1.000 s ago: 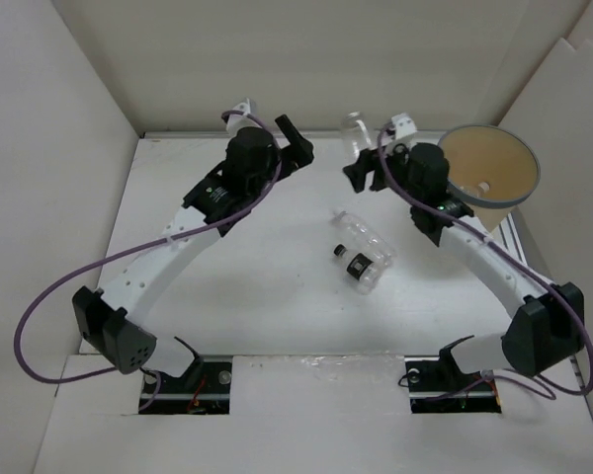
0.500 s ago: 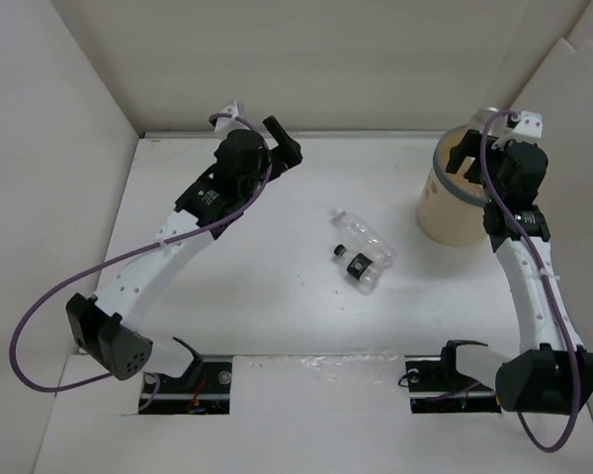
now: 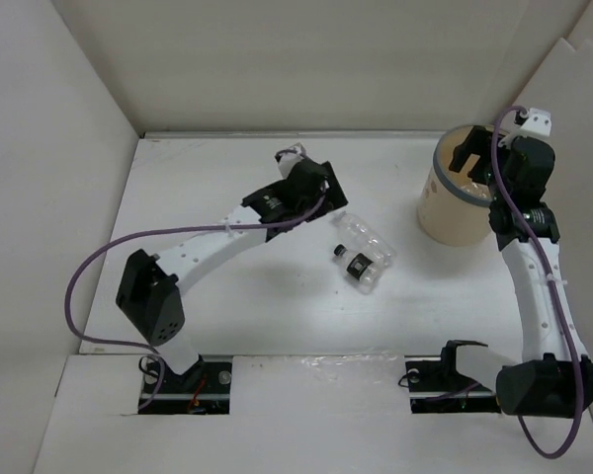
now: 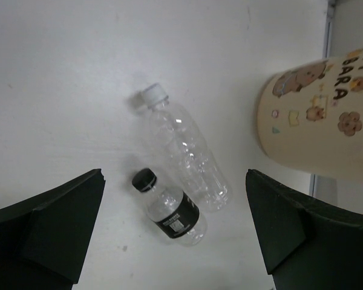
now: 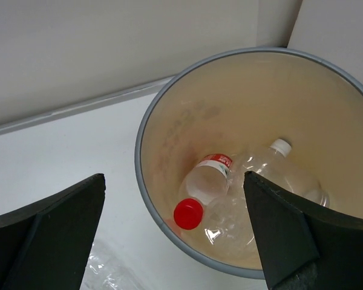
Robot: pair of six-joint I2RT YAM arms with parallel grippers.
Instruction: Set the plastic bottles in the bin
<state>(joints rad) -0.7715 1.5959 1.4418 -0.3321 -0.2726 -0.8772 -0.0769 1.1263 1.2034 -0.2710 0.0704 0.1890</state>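
Now both hands gape wide and empty: the right hand [image 5: 174,178] hangs over the bin [image 5: 146,151] at 2 o'clock on the desk [image 3: 277,296], holding a red-capped bottle [image 5: 199,187] and perhaps two clear ones; the left hand [image 4: 175,175] hovers above two more. Pinching the white-capped bottle [image 4: 184,151] could send the black-labelled bottle [image 4: 172,214] beside it rolling on the smooth white surface, boxed by cream walls [image 3: 326,69].

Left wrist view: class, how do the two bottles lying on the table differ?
The white-capped bottle is longer than the black-capped bottle. The white-capped bottle shows no label; the black-capped bottle wears a black one. Both are clear plastic, lying on their sides, side by side.
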